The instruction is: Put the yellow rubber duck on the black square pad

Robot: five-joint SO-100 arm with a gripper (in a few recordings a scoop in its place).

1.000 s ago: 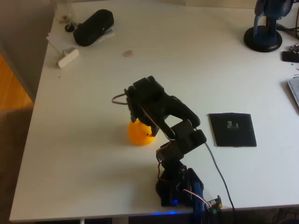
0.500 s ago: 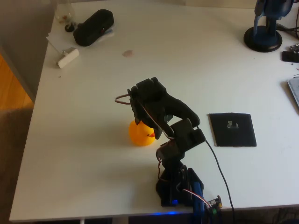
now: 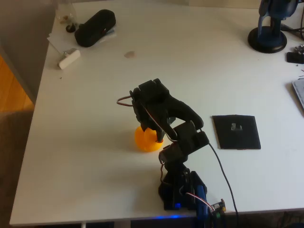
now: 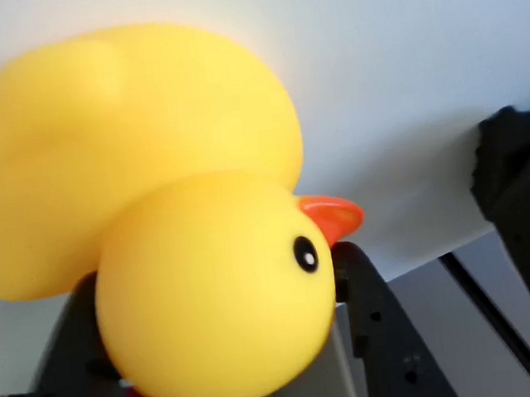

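Yellow rubber duck (image 4: 206, 271) against fingers (image 4: 373, 320) (grip unclear)

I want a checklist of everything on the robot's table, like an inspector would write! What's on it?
Surface: white table, a small brownish spot toward its far side.
Job's things: yellow rubber duck on the table under the arm; black square pad to its right in the overhead view, a small clear object on it.
Clutter: black oblong case, white cylinder and papers at the far left corner; blue stand at the far right.
Grippers: gripper right at the duck's head in the wrist view; whether it is shut on it, cannot tell.
Cables: black cable runs off the near edge.
Surroundings: wooden floor at left.
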